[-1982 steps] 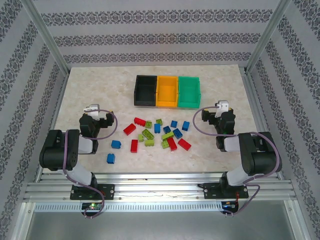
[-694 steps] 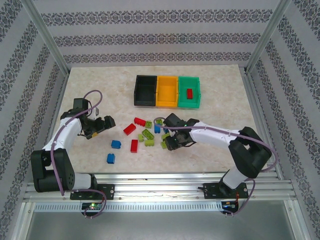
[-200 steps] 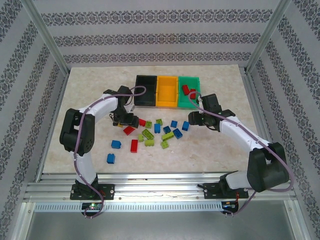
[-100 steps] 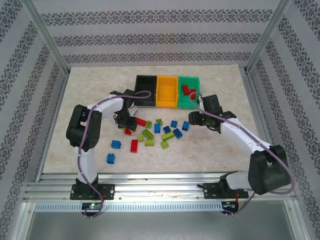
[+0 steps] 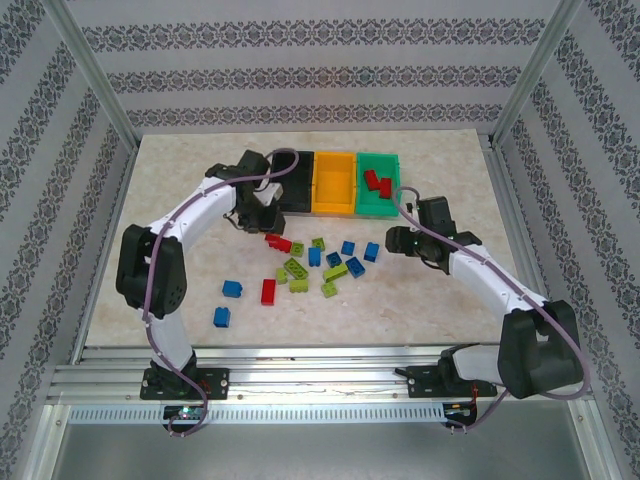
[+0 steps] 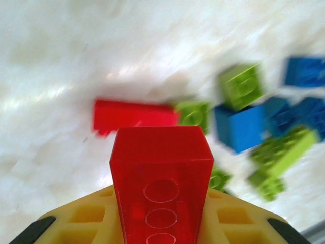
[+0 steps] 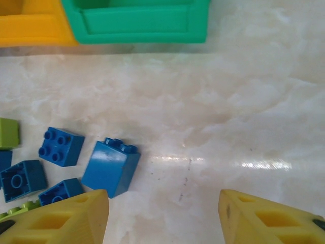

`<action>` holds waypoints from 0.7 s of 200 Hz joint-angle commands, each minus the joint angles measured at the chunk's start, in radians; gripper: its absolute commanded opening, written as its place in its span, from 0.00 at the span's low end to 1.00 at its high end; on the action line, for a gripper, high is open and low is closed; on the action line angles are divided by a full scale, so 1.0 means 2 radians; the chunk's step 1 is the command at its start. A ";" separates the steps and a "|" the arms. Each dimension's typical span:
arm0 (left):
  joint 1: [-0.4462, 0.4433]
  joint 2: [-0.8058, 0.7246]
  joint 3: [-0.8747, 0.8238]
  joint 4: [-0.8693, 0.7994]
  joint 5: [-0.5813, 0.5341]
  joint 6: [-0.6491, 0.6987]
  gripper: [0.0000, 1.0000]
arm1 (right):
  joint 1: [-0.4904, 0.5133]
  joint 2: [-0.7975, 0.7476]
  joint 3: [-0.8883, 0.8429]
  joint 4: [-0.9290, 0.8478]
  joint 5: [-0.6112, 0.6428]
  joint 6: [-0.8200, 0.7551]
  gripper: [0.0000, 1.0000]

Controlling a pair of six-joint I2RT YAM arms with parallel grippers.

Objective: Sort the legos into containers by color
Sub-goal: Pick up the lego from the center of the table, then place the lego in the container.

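Left gripper had just pinched up a red brick;
likely bound for the green bin; right gripper hung spread.

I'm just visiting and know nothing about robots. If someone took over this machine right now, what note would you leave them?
Left gripper: shut on a red brick, by the black bin.
Right gripper: open, empty, above the table next to blue bricks.
Done: two red bricks lie in the green bin.
Left: bin the held brick, then sort the pile of red, blue and green bricks; orange bin looks empty.
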 commanded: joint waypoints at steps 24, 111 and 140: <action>-0.025 0.080 0.150 0.053 0.078 -0.080 0.28 | -0.029 -0.021 -0.019 -0.008 -0.038 0.025 0.61; -0.075 0.380 0.576 0.083 0.137 -0.219 0.28 | -0.029 -0.073 -0.058 -0.018 -0.072 0.049 0.61; -0.086 0.400 0.566 0.194 0.135 -0.279 0.28 | -0.027 -0.086 -0.067 -0.020 -0.075 0.057 0.61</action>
